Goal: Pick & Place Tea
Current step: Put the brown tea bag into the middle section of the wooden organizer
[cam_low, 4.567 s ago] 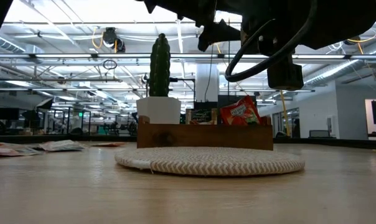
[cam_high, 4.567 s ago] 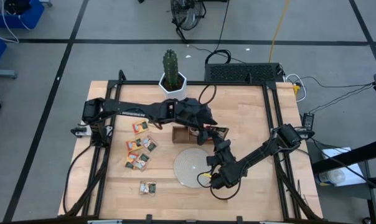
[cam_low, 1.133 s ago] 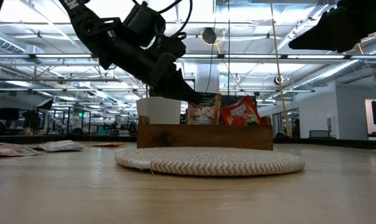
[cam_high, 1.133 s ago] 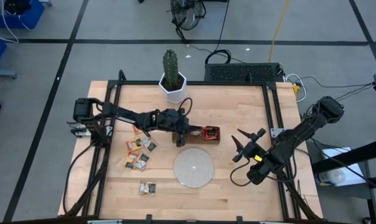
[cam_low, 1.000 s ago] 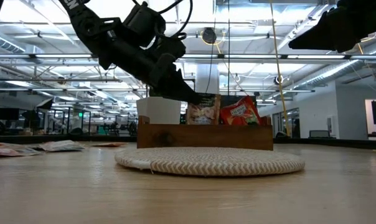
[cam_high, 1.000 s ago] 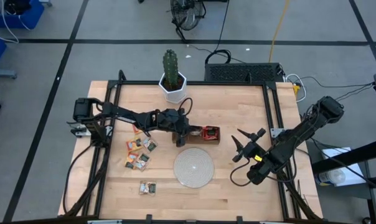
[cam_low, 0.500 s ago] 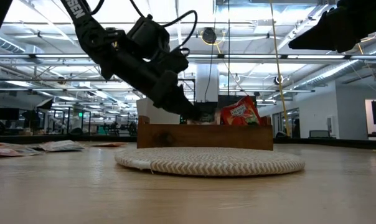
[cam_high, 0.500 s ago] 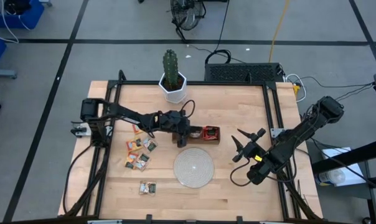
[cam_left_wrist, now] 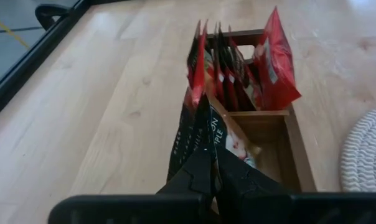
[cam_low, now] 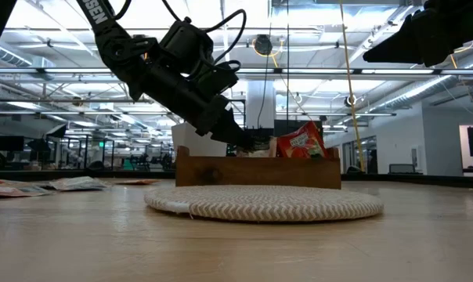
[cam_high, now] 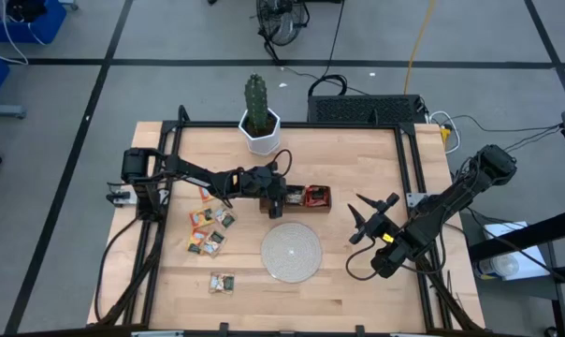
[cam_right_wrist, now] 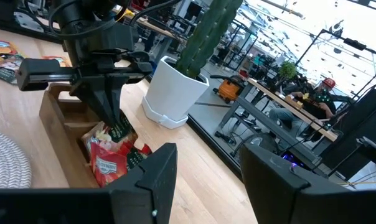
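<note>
Left gripper (cam_left_wrist: 208, 167) lowers a dark tea sachet (cam_left_wrist: 194, 134) into the middle compartment of the wooden tray (cam_high: 294, 199).

The table (cam_high: 357, 159) carries the left arm stretched low from its left edge toward the tray, wrist tilted down, its fingers (cam_left_wrist: 191, 177) pinched tight on the sachet's upper edge while the wrapper stands upright between them. The right arm waits raised over the table's right side, its gripper (cam_high: 371, 212) spread with nothing in it. The woven disc (cam_high: 291, 251) lies just in front of the tray. Red sachets (cam_left_wrist: 272, 62) stand packed in the end compartment; more tea sachets (cam_high: 210, 229) lie loose on the table's left.
</note>
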You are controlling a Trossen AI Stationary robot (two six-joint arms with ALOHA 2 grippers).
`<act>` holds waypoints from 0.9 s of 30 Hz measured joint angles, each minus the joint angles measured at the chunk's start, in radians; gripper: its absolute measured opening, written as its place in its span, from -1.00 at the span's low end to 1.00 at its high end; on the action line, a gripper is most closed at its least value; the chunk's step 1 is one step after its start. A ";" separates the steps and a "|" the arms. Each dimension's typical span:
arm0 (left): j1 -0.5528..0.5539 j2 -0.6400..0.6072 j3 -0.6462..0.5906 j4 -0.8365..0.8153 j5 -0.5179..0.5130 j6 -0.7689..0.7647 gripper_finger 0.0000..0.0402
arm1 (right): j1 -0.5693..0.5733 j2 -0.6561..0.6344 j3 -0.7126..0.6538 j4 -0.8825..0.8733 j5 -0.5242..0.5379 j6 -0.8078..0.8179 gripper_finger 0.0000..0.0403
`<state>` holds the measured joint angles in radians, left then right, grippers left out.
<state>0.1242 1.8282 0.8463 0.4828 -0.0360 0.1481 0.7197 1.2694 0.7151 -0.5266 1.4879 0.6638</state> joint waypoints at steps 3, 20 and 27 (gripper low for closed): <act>0.000 0.000 0.000 -0.003 0.000 -0.016 -0.93 | 0.000 0.000 0.000 0.000 0.000 -0.006 -0.21; -0.004 0.000 0.000 -0.001 -0.016 -0.082 -0.59 | 0.000 0.000 0.000 0.000 0.000 -0.003 -0.21; -0.015 -0.053 0.000 -0.001 -0.010 -0.099 -0.29 | 0.000 0.000 0.000 0.000 -0.001 -0.003 -0.21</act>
<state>0.1091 1.7749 0.8465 0.4820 -0.0460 0.0486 0.7197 1.2694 0.7151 -0.5268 1.4872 0.6609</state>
